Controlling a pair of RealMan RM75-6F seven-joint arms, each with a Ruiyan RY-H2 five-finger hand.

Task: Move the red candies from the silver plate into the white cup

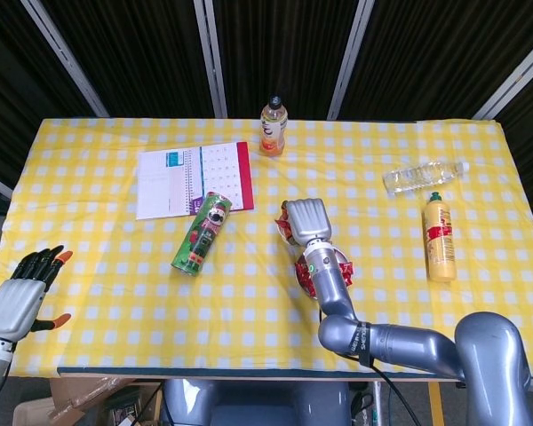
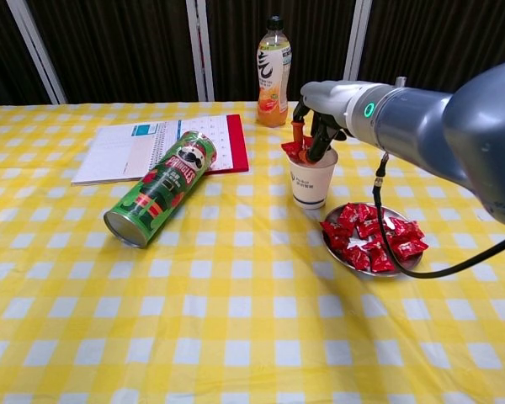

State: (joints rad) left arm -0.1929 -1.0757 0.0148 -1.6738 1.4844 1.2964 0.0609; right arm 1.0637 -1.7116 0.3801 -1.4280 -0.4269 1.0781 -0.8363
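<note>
The round silver metal plate (image 2: 372, 263) is sitting nearest, holding a heap of red wrapped candies (image 2: 370, 236). Just beyond it, the white paper cup (image 2: 310, 183) is standing upright; what is inside cannot be told. The right hand (image 2: 316, 118) is hovering over the cup's rim, fingers pinching one red candy (image 2: 293, 149) at the opening. The left hand (image 1: 19, 295) is hovering over the table's near left corner, fingers spread and holding nothing.
</note>
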